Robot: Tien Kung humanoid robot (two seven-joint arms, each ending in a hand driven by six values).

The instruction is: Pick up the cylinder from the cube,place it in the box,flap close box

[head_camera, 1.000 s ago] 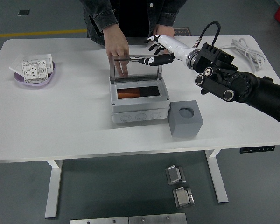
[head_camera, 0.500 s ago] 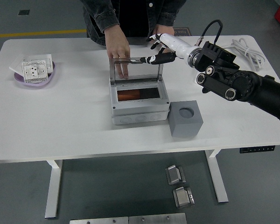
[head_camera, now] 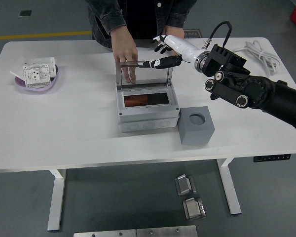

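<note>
A grey box point(head_camera: 148, 116) stands mid-table with its clear flap lid point(head_camera: 143, 74) raised upright. An orange cylinder point(head_camera: 135, 101) lies inside the box. A grey cube point(head_camera: 196, 126) with an empty round hole on top stands right of the box. My right hand point(head_camera: 160, 55) reaches in from the right, its fingers point(head_camera: 160, 63) spread and resting on the lid's top edge at its right end, holding nothing. A person's hand point(head_camera: 126, 57) rests behind the lid at its left side. My left arm is out of view.
A purple dish point(head_camera: 37, 79) with a white socket part sits at the far left. A white cable point(head_camera: 259, 54) lies at the back right. The person stands at the table's far side.
My right hand has shifted slightly along the lid's top edge, its fingers now reaching a little further left. The lid stays upright and the person's hand has not moved.
</note>
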